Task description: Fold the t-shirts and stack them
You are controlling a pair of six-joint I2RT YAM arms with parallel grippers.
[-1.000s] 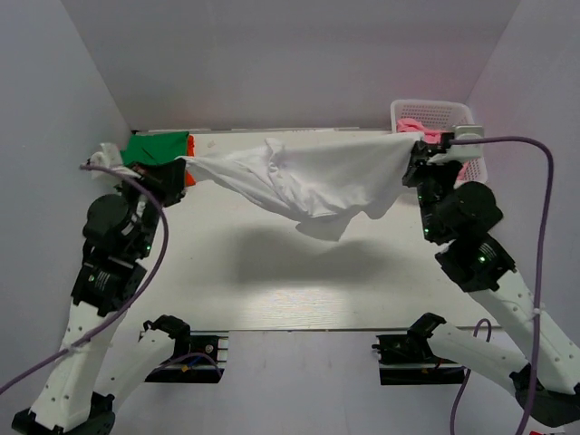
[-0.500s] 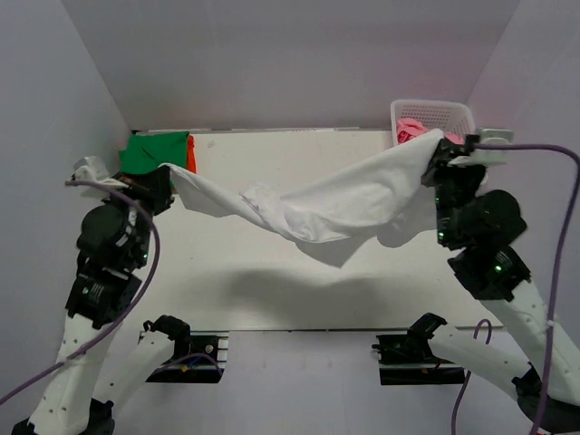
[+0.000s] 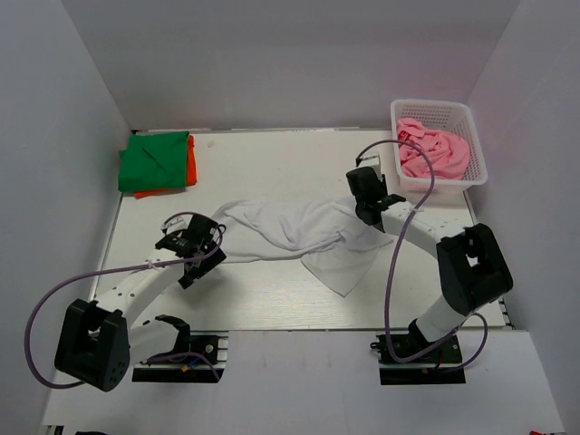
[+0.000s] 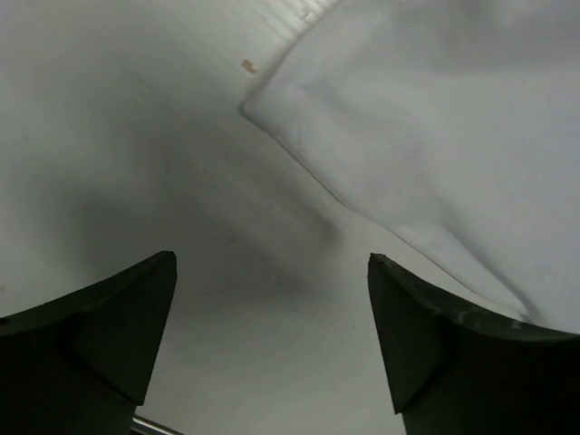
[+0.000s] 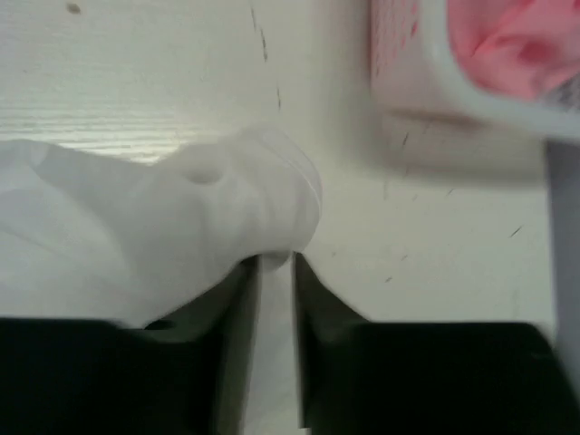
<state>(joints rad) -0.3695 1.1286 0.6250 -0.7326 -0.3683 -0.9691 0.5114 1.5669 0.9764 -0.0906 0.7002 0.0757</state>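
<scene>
The right tool (image 5: 275, 265) is letting go of the white t-shirt (image 3: 299, 227) while the left tool (image 4: 270, 267) is gaping empty, so gripping the corner (image 4: 258, 107) just ahead seems wise.

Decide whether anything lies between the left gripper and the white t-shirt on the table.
Nothing visible does. The left gripper is open just above the bare table, and the edge of the white t-shirt lies just ahead of its fingertips, with only tabletop between them.
</scene>
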